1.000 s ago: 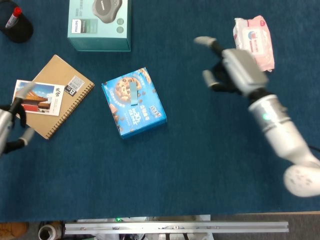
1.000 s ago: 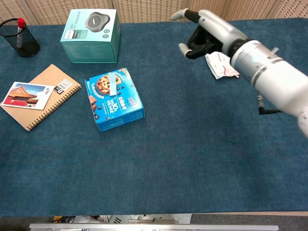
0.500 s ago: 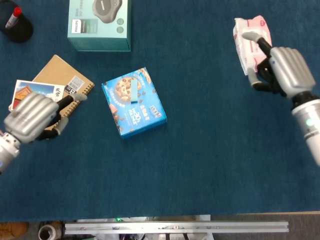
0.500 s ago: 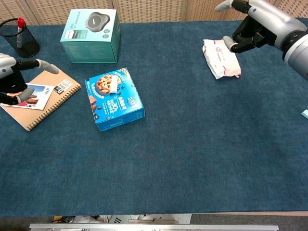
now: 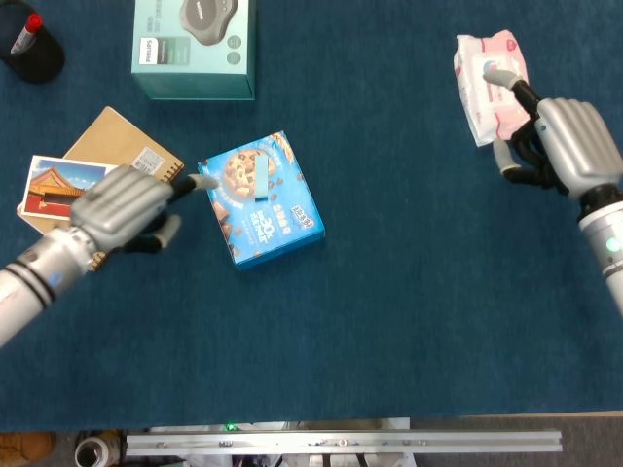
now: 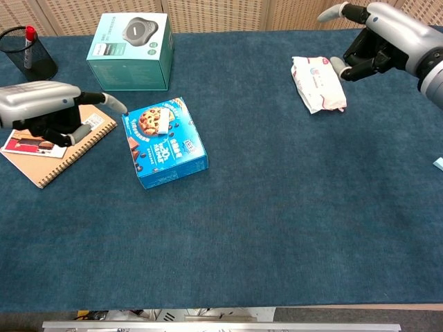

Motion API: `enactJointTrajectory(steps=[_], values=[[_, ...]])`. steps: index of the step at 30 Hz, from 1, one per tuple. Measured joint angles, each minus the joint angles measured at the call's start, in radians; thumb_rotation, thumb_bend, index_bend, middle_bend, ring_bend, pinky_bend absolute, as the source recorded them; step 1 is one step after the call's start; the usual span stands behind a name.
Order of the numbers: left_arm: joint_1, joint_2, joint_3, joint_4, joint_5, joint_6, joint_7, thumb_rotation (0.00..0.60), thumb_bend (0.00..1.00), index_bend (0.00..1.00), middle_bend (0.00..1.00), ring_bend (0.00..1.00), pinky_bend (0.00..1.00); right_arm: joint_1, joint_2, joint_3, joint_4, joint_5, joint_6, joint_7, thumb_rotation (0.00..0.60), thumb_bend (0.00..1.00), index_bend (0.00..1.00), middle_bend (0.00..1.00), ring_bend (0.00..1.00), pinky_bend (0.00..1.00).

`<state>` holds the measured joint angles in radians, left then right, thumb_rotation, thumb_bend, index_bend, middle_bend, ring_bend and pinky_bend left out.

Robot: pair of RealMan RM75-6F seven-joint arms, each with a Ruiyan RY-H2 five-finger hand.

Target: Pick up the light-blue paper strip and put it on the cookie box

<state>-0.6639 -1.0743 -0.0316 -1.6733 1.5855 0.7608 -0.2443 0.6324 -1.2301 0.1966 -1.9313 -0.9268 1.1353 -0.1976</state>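
Observation:
The blue cookie box lies left of the table's centre. A light-blue paper strip rests flat on its top. My left hand hovers just left of the box and over the notebook. One fingertip points at the box's far left corner, the other fingers are loosely bent, and it holds nothing. Far to the right, my right hand hangs by the pink wipes pack with its fingers apart and nothing in it.
A teal carton stands behind the cookie box. A brown spiral notebook with a postcard lies at the left, and a black pen cup sits in the far left corner. A pink wipes pack lies at the right.
My right hand drew back to the right, beside the wipes pack. My left hand came in from the left edge to just beside the cookie box.

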Motion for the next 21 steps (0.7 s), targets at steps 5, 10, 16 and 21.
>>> enactJointTrajectory(steps=[5, 10, 16, 21], values=[[-0.056, -0.041, -0.023, 0.012, -0.042, -0.058, 0.015, 0.6, 0.95, 0.15, 1.0, 1.0, 0.97, -0.007, -0.006, -0.002, 0.014, 0.003, -0.011, 0.006, 0.6, 0.45, 0.17, 1.0, 1.0, 1.0], [-0.106, -0.084, -0.041, 0.028, -0.099, -0.118, 0.052, 0.6, 0.94, 0.15, 1.0, 1.0, 0.97, -0.018, -0.006, -0.005, 0.027, 0.0, -0.022, 0.024, 0.6, 0.45, 0.17, 1.0, 1.0, 1.0], [-0.158, -0.127, -0.048, 0.044, -0.2, -0.194, 0.136, 0.6, 0.95, 0.16, 1.0, 1.0, 0.97, -0.038, 0.002, -0.007, 0.039, -0.018, -0.026, 0.052, 0.6, 0.45, 0.17, 1.0, 1.0, 1.0], [-0.185, -0.151, -0.043, 0.05, -0.284, -0.221, 0.216, 0.6, 0.94, 0.15, 1.0, 1.0, 0.97, -0.052, 0.008, -0.008, 0.051, -0.032, -0.033, 0.079, 0.6, 0.45, 0.17, 1.0, 1.0, 1.0]])
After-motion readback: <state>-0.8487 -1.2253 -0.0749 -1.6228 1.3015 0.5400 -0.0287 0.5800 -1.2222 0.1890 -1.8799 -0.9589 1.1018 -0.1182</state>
